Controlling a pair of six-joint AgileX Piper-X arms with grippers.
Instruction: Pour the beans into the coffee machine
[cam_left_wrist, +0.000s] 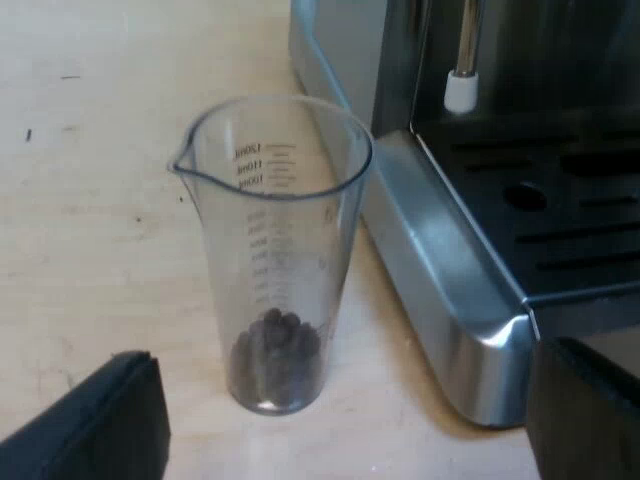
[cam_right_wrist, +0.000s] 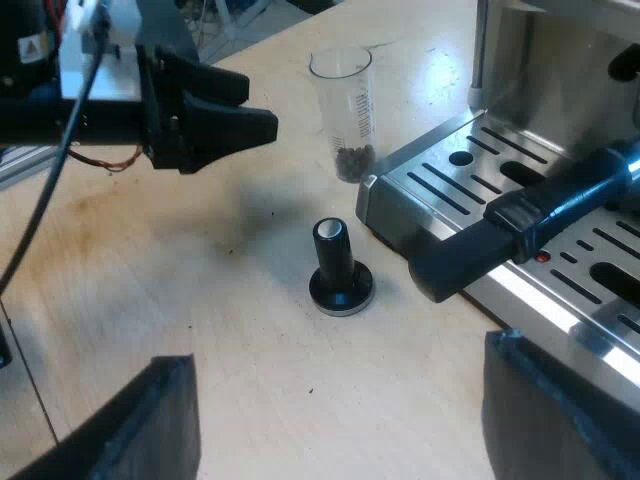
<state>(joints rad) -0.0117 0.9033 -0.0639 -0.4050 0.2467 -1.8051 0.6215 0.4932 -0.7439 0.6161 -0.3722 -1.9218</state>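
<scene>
The pour has not begun: the measuring glass stands upright on the wooden table, just beside the corner of the espresso machine at its drip tray, with a small heap of beans at its bottom. My left gripper faces the glass with its 2 fingers spread wide, 1 to each side and neither touching it, so it holds nothing. In the right wrist view that gripper sits near the glass, about level with its upper part and apart from it. My right gripper hangs above bare table near the tray, its 2 fingers likewise far apart and empty. Between it and the glass stands a tamper with a black knob, and the holder's dark handle juts out over the tray. By my reading every step is left — close the left fingers on the glass, lift it, carry it up to the machine's top and tip the beans in.
</scene>
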